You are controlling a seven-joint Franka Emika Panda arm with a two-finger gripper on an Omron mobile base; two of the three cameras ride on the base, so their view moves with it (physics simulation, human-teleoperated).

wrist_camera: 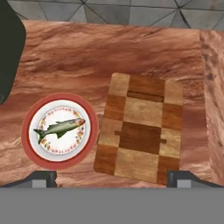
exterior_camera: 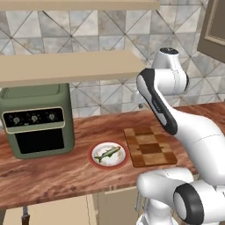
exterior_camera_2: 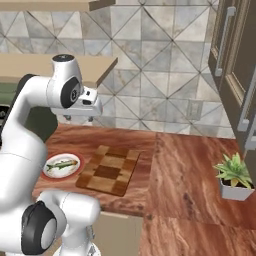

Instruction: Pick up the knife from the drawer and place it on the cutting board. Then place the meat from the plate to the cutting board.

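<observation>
Sitting side by side: one plate [wrist_camera: 27, 131] (one fish [wrist_camera: 60, 128] on it), one cutting board [wrist_camera: 141, 129], end effector [wrist_camera: 111, 178] fingers spread.

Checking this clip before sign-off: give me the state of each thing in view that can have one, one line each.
claw: open, empty, high above the counter
cutting board: flat on the counter, nothing on it
meat: lying on the plate, not yet moved
plate: beside the board, apart from it
green oven: door shut
plant pot: upright on the counter
</observation>
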